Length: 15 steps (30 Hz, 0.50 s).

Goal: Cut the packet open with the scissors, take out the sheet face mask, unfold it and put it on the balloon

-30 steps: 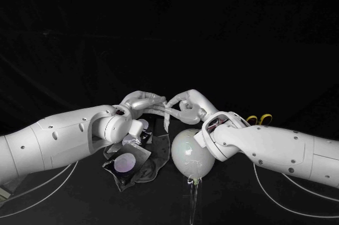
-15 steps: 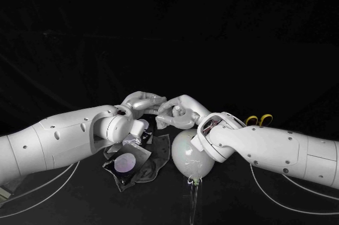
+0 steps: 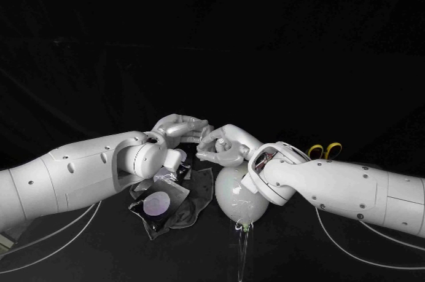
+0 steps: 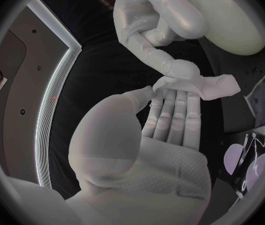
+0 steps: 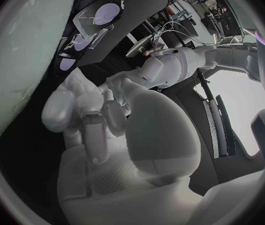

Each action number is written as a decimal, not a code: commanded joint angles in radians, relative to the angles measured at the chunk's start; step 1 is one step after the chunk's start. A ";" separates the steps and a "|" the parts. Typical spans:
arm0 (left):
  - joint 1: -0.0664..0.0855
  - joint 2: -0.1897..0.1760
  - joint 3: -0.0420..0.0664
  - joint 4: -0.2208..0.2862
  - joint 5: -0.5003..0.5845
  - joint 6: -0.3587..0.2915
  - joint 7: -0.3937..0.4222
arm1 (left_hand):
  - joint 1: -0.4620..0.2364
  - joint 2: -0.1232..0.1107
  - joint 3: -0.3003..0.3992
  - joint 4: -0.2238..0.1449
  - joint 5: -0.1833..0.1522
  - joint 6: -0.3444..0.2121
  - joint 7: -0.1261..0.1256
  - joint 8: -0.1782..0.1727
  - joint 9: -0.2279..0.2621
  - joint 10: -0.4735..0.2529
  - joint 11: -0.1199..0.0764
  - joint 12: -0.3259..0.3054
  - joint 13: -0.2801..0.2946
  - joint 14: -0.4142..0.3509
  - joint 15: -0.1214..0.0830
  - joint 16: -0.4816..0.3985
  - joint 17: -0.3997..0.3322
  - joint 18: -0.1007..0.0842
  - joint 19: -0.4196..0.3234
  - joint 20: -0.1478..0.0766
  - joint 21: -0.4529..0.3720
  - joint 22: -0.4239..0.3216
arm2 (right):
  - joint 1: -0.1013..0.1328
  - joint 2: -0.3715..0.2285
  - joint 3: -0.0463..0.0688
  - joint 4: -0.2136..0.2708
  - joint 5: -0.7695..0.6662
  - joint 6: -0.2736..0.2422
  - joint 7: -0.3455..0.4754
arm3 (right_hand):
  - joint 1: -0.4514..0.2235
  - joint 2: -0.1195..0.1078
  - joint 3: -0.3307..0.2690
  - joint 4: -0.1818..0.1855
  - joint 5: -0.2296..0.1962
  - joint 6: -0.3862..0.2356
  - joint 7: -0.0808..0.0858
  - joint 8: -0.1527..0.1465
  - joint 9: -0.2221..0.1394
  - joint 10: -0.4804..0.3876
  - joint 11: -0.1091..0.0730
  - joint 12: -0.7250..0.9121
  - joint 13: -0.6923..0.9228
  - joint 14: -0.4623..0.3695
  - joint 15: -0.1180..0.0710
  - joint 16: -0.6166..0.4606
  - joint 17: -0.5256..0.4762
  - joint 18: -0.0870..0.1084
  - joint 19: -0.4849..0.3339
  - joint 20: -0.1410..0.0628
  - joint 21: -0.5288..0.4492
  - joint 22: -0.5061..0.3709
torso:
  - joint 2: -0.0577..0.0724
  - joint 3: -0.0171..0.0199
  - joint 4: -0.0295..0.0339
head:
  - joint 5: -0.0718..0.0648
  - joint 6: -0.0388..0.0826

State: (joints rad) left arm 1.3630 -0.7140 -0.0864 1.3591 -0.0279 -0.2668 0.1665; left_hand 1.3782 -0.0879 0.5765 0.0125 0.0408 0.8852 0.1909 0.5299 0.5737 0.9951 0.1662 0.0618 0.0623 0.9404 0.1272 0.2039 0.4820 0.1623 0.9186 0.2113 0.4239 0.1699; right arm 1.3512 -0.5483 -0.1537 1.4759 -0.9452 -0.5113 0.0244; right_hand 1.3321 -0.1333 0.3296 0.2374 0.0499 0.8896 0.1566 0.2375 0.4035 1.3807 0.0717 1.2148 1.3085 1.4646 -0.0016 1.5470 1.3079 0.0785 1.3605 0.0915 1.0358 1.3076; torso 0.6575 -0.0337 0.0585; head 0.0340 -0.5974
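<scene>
My left hand (image 3: 180, 127) and my right hand (image 3: 222, 148) meet above the table (image 3: 292, 254), fingertips close together, with the sheet face mask (image 4: 210, 87) between them. The mask is out of its packet. In the left wrist view it is a small white folded wad at the ends of my left fingers (image 4: 173, 117). My left thumb closes against one end of it, so my left hand is grasping it. My left palm is turned up and its other fingers lie straight and side by side.

One fingertip of my right hand rests on top of the wad, and the rest of that hand is curled in. I cannot tell whether the right hand truly pinches the mask or only touches it.

The packets are the only containers here. They lie on the table under my left wrist, dark, crumpled and glossy, each with a pale round patch on its face. I cannot tell whether anything is inside them.

By count I see one mask, more than one packet, one balloon and one pair of scissors. The balloon (image 3: 234, 193) is pale and sits just beside the packets, right below my right hand and wrist, with its knotted neck pointing toward me. The scissors (image 3: 324, 150) show their two yellow handle loops beyond my right forearm, which hides the blades.
</scene>
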 commanded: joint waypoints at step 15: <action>0.002 -0.028 0.002 -0.012 0.069 0.119 0.049 | 0.031 0.022 0.021 0.006 0.006 -0.021 0.012 0.007 0.008 0.003 0.002 0.003 0.001 0.035 -0.006 -0.016 -0.021 0.022 0.030 0.000 -0.030 -0.021 | -0.001 -0.148 0.000 0.133 -0.002 -0.076 0.104 | 0.107 0.040 0.036 -0.052 -0.001 0.069 -0.023 0.009 0.003 0.017 -0.020 0.040 0.042 0.097 -0.011 0.014 0.238 0.007 0.033 0.004 0.065 0.150 | -0.001 0.0013 -0.0014 | 0.005 -0.002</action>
State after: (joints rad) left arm 1.3629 -0.7412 -0.0861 1.3470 0.0181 -0.2140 0.1870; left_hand 1.3931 -0.0729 0.5828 0.0240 0.0394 0.8709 0.1984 0.5362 0.5772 0.9952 0.1662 0.0618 0.0623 0.9645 0.1224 0.1920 0.4641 0.1625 0.9406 0.2110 0.3986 0.1505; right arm 1.3501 -0.6912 -0.1542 1.6028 -0.9441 -0.5610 0.0851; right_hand 1.4239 -0.0980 0.3649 0.1912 0.0500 0.9518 0.1343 0.2435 0.4055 1.3969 0.0554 1.2488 1.3104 1.4652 -0.0022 1.5541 1.3075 0.0771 1.3880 0.0966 1.0970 1.3079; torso 0.6576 -0.0329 0.0573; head 0.0384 -0.5988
